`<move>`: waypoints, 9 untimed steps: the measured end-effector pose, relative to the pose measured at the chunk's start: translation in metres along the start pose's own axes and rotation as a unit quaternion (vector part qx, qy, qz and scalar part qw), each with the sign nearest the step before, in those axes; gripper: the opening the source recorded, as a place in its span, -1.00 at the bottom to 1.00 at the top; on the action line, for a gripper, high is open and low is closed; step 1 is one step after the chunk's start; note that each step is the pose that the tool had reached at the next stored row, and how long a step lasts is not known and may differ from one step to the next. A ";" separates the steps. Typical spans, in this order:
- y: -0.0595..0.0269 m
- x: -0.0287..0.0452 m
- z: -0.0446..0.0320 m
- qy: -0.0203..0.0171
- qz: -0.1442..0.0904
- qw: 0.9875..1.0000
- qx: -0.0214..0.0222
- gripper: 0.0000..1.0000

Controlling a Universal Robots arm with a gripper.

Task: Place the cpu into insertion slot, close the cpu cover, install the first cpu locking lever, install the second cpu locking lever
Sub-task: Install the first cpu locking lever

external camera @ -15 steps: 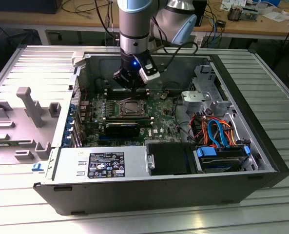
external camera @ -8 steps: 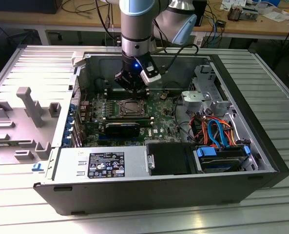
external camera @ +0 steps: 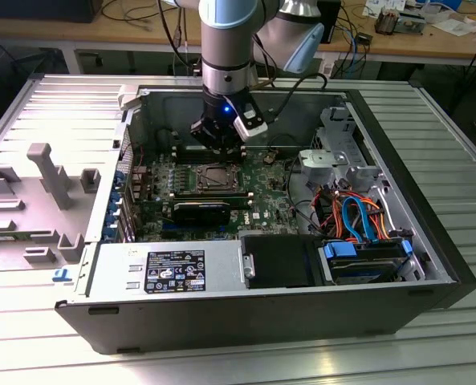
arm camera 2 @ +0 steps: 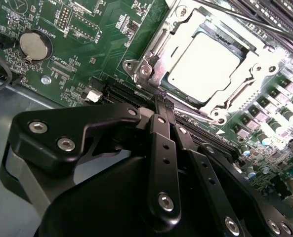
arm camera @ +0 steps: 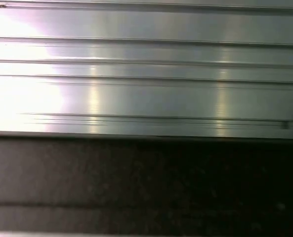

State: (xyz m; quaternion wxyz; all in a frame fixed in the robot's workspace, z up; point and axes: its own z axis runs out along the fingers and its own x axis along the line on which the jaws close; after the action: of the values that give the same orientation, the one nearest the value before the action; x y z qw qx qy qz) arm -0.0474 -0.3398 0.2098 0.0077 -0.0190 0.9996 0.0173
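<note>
In the second wrist view the cpu [arm camera 2: 203,61] lies flat in the insertion slot [arm camera 2: 220,106], its silver top showing through the window of the cpu cover [arm camera 2: 153,61]. The cover is down over it. My gripper [arm camera 2: 162,101] is shut, its black fingers [arm camera 2: 163,148] pressed together, with the tips at the socket's edge beside a corner screw [arm camera 2: 145,71]. A thin lever rod [arm camera 2: 193,117] runs along that edge by the tips. Another thin rod [arm camera 2: 245,19] crosses the socket's far side. In the exterior view the gripper [external camera: 219,147] hangs just behind the socket [external camera: 209,178] on the green board [external camera: 266,188].
The open computer case [external camera: 430,200] has tall walls around the board. A drive cage [external camera: 342,152] and coloured cables [external camera: 358,216] lie at the exterior view's right, and a silver-grey power unit [external camera: 278,261] at the front. A coin battery [arm camera 2: 35,45] and memory slots [arm camera 2: 200,131] sit near the socket.
</note>
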 end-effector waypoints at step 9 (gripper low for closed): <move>-0.0002 -0.0027 0.0015 0.000 -0.001 1.000 0.000 -0.79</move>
State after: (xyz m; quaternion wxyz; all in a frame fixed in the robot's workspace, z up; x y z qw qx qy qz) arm -0.0447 -0.3398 0.2084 0.0077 -0.0199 0.9996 0.0173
